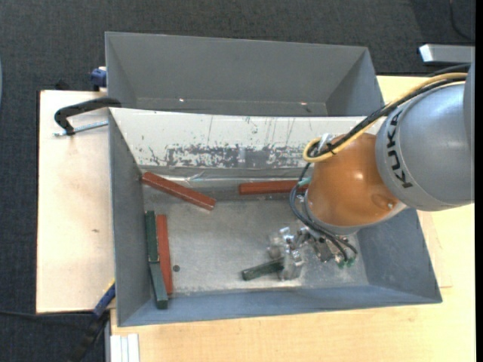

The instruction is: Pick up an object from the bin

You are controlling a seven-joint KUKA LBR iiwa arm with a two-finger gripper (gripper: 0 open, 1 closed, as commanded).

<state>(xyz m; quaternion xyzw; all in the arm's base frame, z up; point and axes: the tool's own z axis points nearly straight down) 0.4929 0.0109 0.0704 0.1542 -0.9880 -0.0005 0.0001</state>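
Hanging at the right end of a dark green stick by the bin's near wall, the gripper (open or shut, I could not tell) seemed at the grasping step, needing a firm close, then a lift.

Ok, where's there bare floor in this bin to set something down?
The middle floor is bare, between the green and red sticks along the left wall, the slanted red stick and the dark green stick. Front right is crowded by the end effector.

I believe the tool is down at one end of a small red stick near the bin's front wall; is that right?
Not quite: in the camera view, the stick at the tool is dark green, not red; the rest holds.
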